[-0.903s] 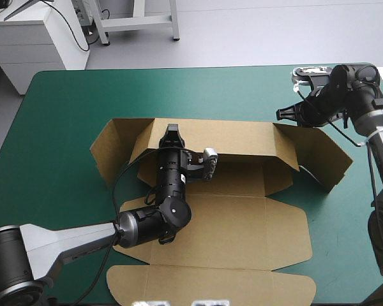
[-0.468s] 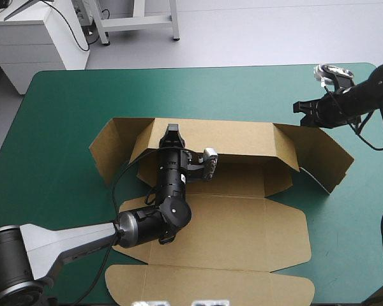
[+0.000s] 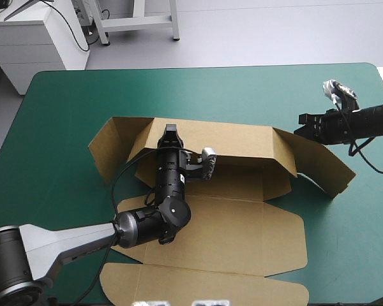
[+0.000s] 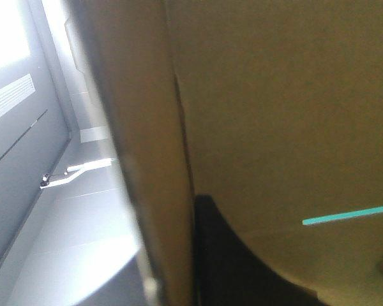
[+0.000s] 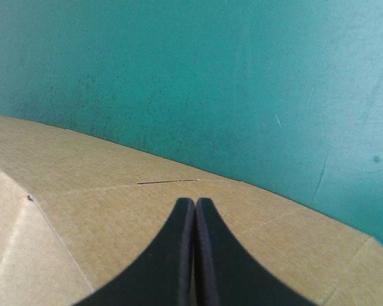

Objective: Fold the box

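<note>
Teal-green worktop (image 3: pixel 64 108) fills the high view. Brown box (image 3: pixel 242 223) sits mid-worktop, a little toward the near edge. Its base and lid panels lie flat and its rear wall (image 3: pixel 242 137) is raised. The right end flap (image 3: pixel 322 166) angles up and out toward the right edge, and the left end is partly raised too.

Left arm reaches over the flat panels from the near left corner. Left pincer (image 3: pixel 170 131) sits on the rear wall's top edge, left of its middle, all but closed with the board between. In the left wrist view the wall's edge runs straight ahead of the pincer. One black finger (image 4: pixel 236 261) lies against the board's inner face; the other is hidden behind the wall.

Right arm stretches in from the right edge, roughly level. Right pincer (image 3: pixel 302 120) is closed tight, fingers meeting in one point with nothing between them. Its tip is just beyond the right end flap's top edge, on the far side; contact cannot be told. In the right wrist view, board lies under and ahead of the tips, with teal-green cover past it.

Versus earlier, the right arm has turned and come slightly nearer, and its pincer tip has moved away from the rear wall's corner. The right end flap's outer corner sits a bit nearer. The near lid flap (image 3: pixel 204 290) has shifted slightly left. Left arm and left pincer are unchanged.
</note>
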